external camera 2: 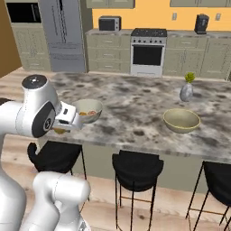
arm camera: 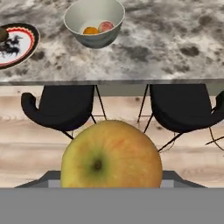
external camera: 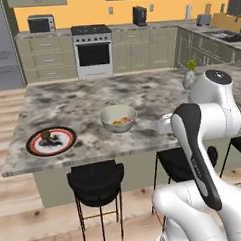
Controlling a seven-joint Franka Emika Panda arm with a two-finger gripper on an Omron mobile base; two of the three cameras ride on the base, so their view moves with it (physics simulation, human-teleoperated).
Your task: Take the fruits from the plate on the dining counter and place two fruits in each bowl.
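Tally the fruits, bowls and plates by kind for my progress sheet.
Small round fruits: 4 (orange fruit, pinkish-red fruit, yellow-orange fruit in the gripper, dark brownish fruit)
Deep beige bowls: 2 (near bowl, far bowl)
Red-rimmed round plate: 1
Total: 7

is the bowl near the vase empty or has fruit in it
Empty: the right base view shows the bowl beside the vase with a bare interior.
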